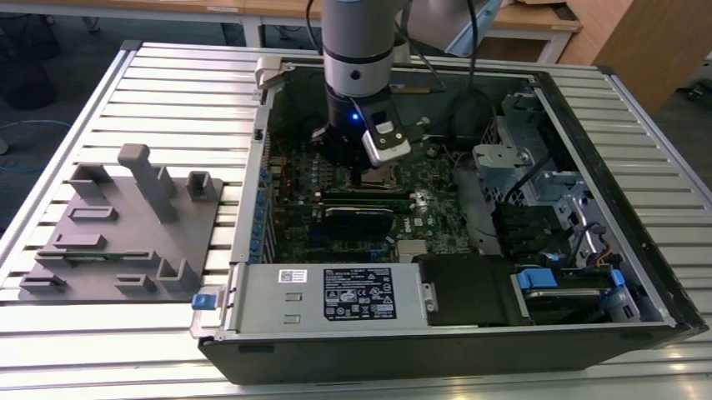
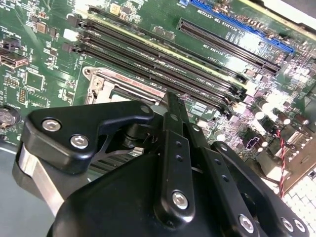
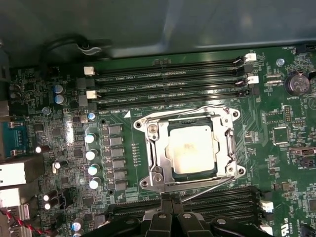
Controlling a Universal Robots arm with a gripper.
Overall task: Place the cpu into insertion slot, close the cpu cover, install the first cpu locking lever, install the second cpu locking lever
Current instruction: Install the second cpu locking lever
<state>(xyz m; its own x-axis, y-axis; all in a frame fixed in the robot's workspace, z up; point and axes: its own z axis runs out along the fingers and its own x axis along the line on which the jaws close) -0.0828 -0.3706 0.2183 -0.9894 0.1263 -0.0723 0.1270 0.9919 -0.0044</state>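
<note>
1. Pale silvery-beige metal tells us where the cpu (image 3: pixel 190 150) is. In the first wrist view it lies flat in the insertion slot (image 3: pixel 216 159), square to it, with a faint stain across the middle of its top.
2. The cpu cover (image 3: pixel 154 148), a thin silvery frame, is down over the chip, which shows through its square window. We judge the first two steps done.
3. One locking lever (image 3: pixel 207 189), a thin bright rod, runs at a slant off the cover's edge. It looks unlatched, with its free end just beside the gripper (image 3: pixel 172 217).
4. We judge the lever to be the step in hand. To do it well, we would press on the rod itself and sweep it down and sideways under its catch. The pressure should stay low and steady so that the cover does not lift and the rod does not spring back.
5. The gripper is closed, but we cannot tell whether it touches the rod.
6. Long black memory slots (image 3: pixel 168 84) flank the socket on two sides of the green motherboard (image 3: pixel 286 163), so any slip would land on them.
7. In the exterior view the arm reaches down into the open computer case (image 1: pixel 623 167), at the middle of the board towards its far side. A grey fixture block (image 1: pixel 122 233) stands on the slatted table (image 1: pixel 167 75) at the exterior view's left.
</note>
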